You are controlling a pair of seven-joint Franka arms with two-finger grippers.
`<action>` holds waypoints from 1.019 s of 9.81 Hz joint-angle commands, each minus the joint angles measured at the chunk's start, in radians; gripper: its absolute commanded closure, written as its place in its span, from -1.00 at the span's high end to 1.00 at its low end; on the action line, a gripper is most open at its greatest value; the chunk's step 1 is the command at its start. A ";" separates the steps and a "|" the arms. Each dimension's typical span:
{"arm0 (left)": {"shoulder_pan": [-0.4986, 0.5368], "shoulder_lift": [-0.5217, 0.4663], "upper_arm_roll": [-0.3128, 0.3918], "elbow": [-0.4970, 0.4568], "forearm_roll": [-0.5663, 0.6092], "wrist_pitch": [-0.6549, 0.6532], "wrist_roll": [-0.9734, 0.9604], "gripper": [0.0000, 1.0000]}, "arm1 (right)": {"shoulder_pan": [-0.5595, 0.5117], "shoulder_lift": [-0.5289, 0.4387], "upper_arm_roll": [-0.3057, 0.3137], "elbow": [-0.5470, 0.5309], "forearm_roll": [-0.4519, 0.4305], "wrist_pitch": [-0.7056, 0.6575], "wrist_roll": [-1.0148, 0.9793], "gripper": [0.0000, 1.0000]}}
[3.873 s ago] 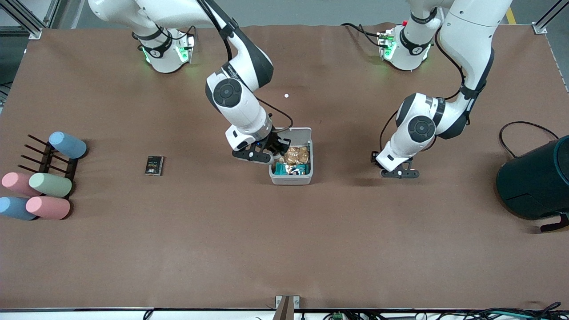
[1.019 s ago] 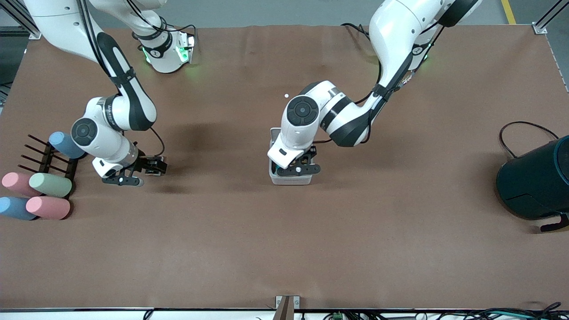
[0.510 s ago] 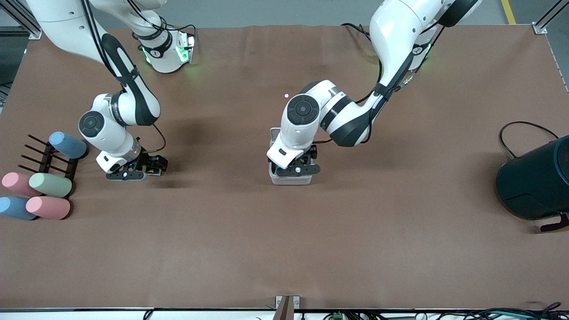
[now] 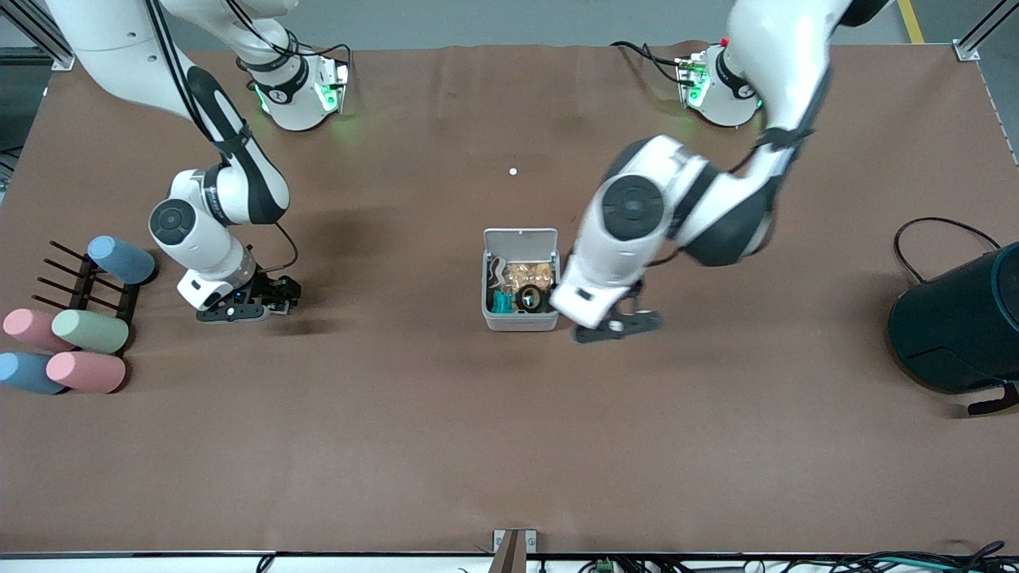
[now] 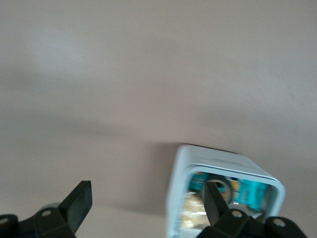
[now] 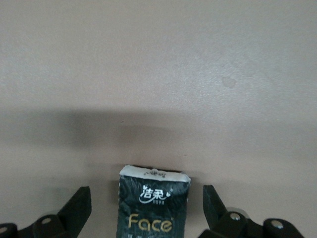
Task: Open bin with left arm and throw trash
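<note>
The small white bin [image 4: 521, 321] stands mid-table with its lid [image 4: 521, 239] tipped up. Inside lie gold and teal wrappers and a dark ring-shaped tape roll [image 4: 531, 298]. My left gripper [image 4: 617, 326] hangs open and empty just beside the bin, toward the left arm's end of the table. In the left wrist view the left gripper [image 5: 147, 208] has one finger in front of the bin [image 5: 177, 198]. My right gripper [image 4: 239, 309] is low over the table near the rack. In the right wrist view the right gripper [image 6: 146, 213] is open, its fingers either side of the black packet [image 6: 154, 206].
A dark rack [image 4: 80, 290] with pastel cylinders [image 4: 87, 330] sits at the right arm's end of the table. A large dark teal cylinder [image 4: 955, 326] with a cable stands at the left arm's end. A tiny white speck [image 4: 513, 171] lies farther from the front camera than the bin.
My left gripper opened over the bin, then swung off it toward the left arm's end; the tape roll now lies in the bin. My right gripper moved across from the bin and down over the packet.
</note>
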 commanded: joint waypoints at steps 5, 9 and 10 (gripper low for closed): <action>0.273 -0.291 -0.009 -0.028 -0.050 -0.202 0.199 1.00 | -0.031 0.004 0.013 -0.016 -0.023 0.009 -0.029 -0.15; 0.375 -0.379 0.004 -0.026 -0.049 -0.320 0.439 1.00 | 0.010 -0.051 0.062 0.048 -0.008 -0.131 0.154 -0.19; 0.366 -0.397 0.042 -0.026 -0.050 -0.322 0.450 1.00 | 0.033 -0.068 0.109 0.099 -0.008 -0.193 0.285 -0.18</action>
